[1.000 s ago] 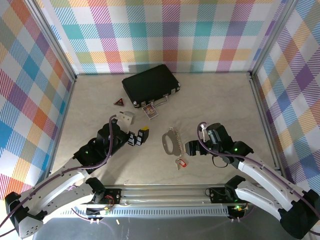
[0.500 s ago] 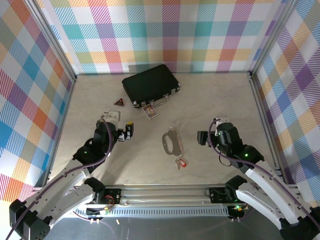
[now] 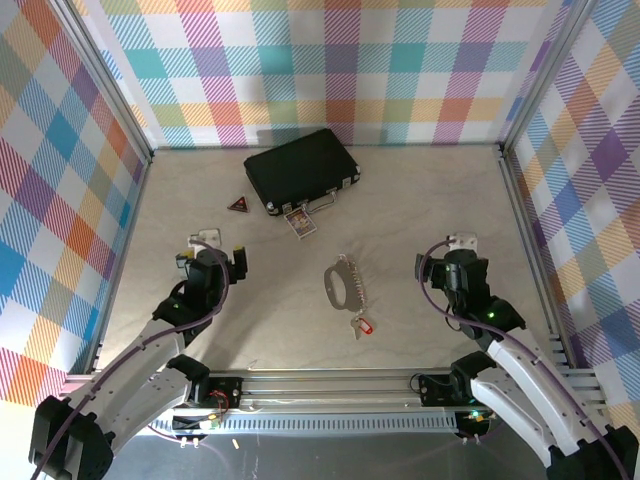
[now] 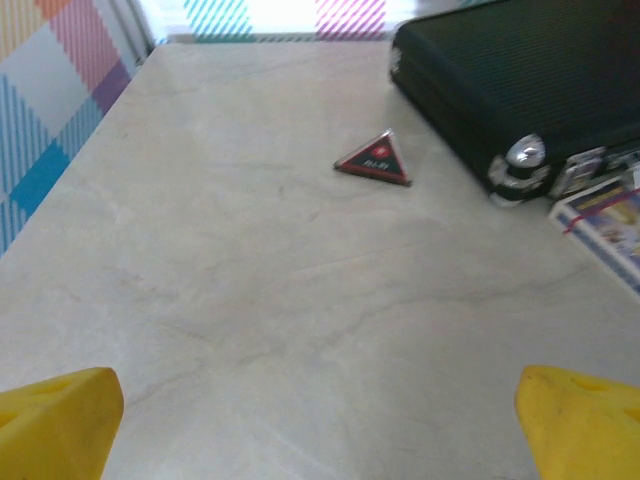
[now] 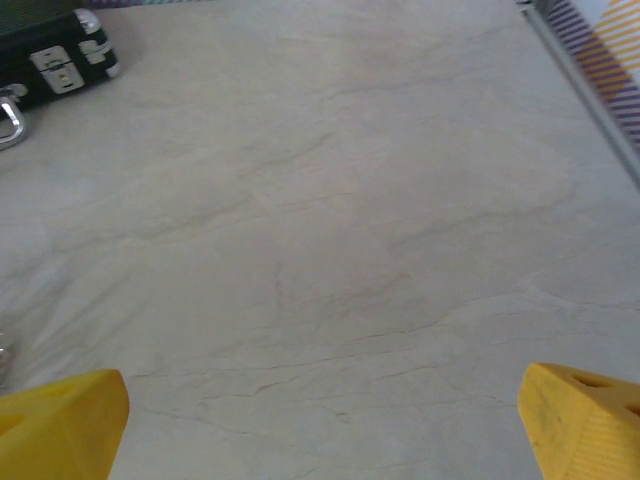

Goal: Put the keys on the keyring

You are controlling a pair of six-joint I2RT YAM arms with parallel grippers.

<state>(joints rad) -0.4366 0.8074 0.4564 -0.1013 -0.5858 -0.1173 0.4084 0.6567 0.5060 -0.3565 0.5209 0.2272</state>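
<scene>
**Both grippers wide, keys at the chain end**

Far left: left gripper (image 3: 212, 258), jaws spread wide, clamping nothing. Same in left wrist view, with yellow fingertips (image 4: 60, 420) at both bottom corners and bare table (image 3: 420, 200) between. Ahead of it: dark red triangular badge (image 3: 238, 204), lying flat, apart from the black case (image 3: 302, 168) at the back. Just in front of the case: picture card (image 3: 301, 223). Mid-table: keyring (image 3: 333, 285), lying flat between the two grippers, touched by neither, chain (image 3: 356, 295) running down its right side. At the chain's near end: keys (image 3: 362, 326) with red tag, touching or just beside the chain; can't tell whether linked. Far right: right gripper (image 3: 448, 262), well apart from the keyring, jaws also spread wide. Same in right wrist view, with yellow tips at both bottom corners and a latched case corner at top left.
</scene>
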